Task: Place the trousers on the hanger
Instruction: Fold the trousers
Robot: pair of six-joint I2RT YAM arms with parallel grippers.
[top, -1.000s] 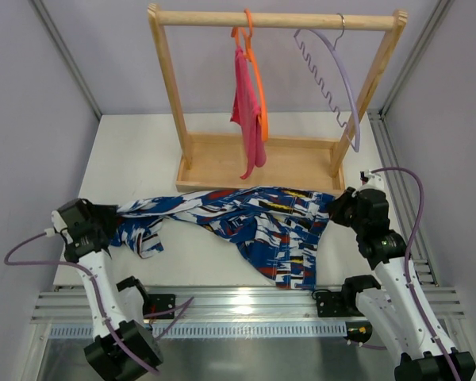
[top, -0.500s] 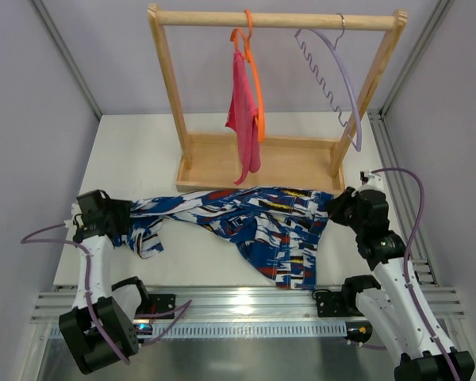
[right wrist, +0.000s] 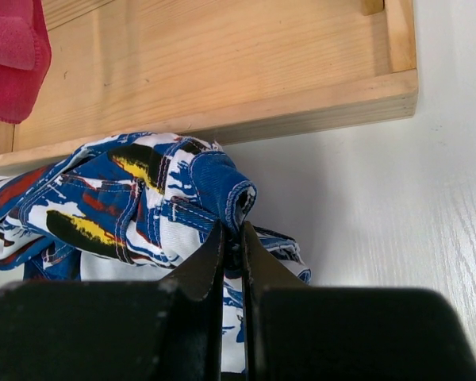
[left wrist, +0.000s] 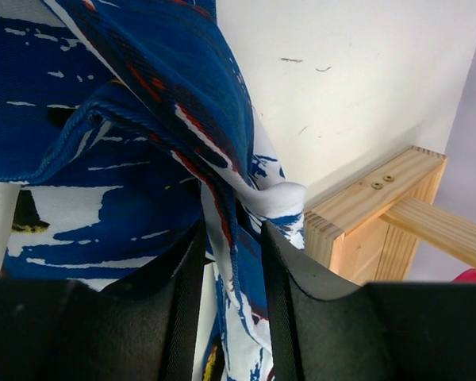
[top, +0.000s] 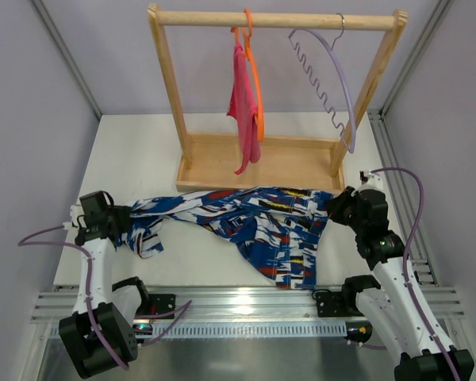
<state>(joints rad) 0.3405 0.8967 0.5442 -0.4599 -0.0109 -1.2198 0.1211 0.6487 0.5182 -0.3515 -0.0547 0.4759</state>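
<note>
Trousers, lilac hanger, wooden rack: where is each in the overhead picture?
trousers (top: 262, 226), overhead view, middle of the printed cloth.
lilac hanger (top: 347, 87), overhead view, its curved outer arm.
wooden rack (top: 206, 17), overhead view, its top bar.

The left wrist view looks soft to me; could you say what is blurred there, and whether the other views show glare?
Left wrist: the left gripper's black fingers are blurred, the blue, white, red and black printed trousers sharp. Top external: glare on the silver metal rail. Right wrist: even light, no glare, pale wooden rack base crisp.
</note>
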